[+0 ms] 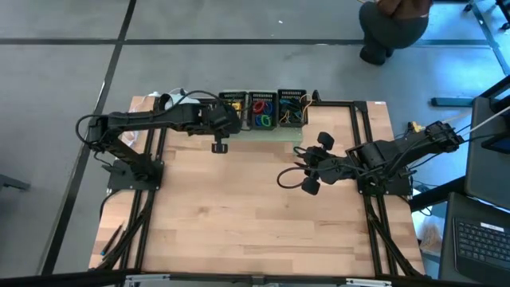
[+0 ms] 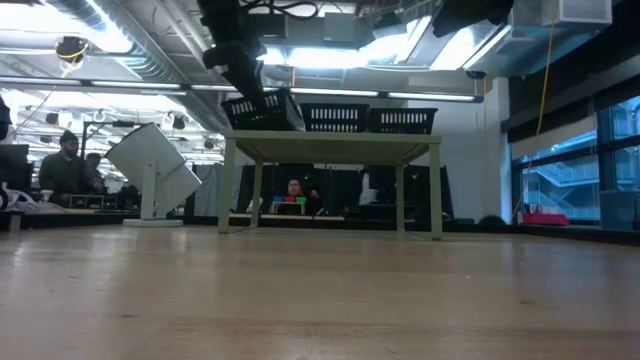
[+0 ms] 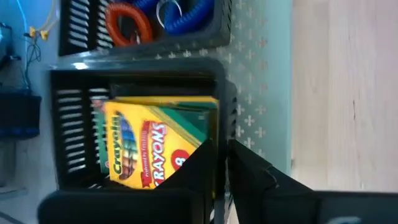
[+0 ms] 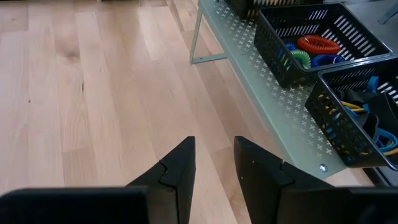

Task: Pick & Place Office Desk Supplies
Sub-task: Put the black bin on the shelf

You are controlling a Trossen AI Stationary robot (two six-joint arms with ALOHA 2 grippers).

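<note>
Item: crayon box (image 3: 146, 146), yellow and green, lying in the left black basket (image 3: 74, 124) on the pale green stand (image 1: 271, 131) at the tabletop's (image 1: 239, 215) far edge.
Orientation: long axis along the basket's length; printed face up.
Handling, judged: light, stiff card, crushable; take it across the narrow sides.
Left gripper (image 3: 221, 168): over that basket's rim, jaws a sliver apart, holding the rim, the basket tilted.
Right gripper (image 4: 214, 165): above bare tabletop, jaws partly apart, empty.
Neighbouring basket: coiled loops (image 3: 127, 25), red and blue.
</note>
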